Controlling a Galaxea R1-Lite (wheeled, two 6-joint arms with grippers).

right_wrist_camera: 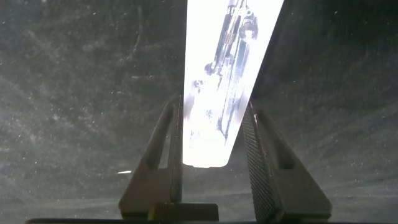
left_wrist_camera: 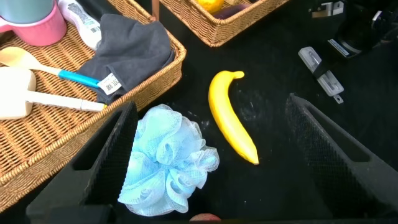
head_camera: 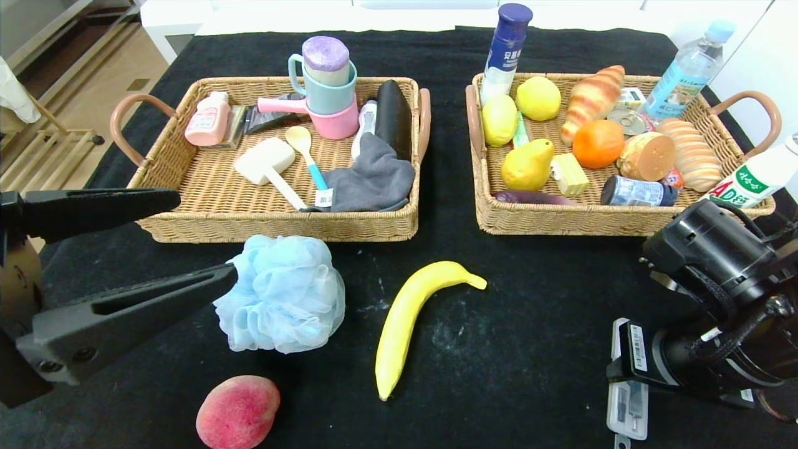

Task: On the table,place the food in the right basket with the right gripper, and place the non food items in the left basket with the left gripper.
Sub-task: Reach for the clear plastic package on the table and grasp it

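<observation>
Translucent compass case (right_wrist_camera: 227, 74) (partly hidden) sits clenched between right gripper (right_wrist_camera: 214, 140) fingers; left gripper (left_wrist_camera: 211, 143) spread.

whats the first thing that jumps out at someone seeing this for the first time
Probably the two wicker baskets at the back of the black table, left one full of household things, right one full of food. In front lie a light-blue bath pouf beyond the open left gripper's fingers, a yellow banana and a peach. At the right, the right gripper has shut on the clear compass case.
</observation>
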